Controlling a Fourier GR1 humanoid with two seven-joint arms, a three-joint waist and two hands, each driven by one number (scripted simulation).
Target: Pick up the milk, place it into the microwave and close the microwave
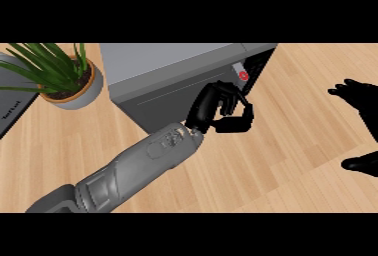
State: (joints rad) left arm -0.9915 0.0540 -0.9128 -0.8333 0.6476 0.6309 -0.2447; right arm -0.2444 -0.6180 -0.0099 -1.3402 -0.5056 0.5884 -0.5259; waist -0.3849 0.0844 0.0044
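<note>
Reaching toward microwave (177,75) front, left hand (221,110) is shown with fingers curled, contents hidden; milk (243,75) glimpsed just beyond; right hand (362,95) rested open, well apart.

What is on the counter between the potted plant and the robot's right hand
In the head view, the grey microwave stands between the potted plant and the right hand. The left hand is at the microwave's front; beyond it is bare wooden counter.
</note>
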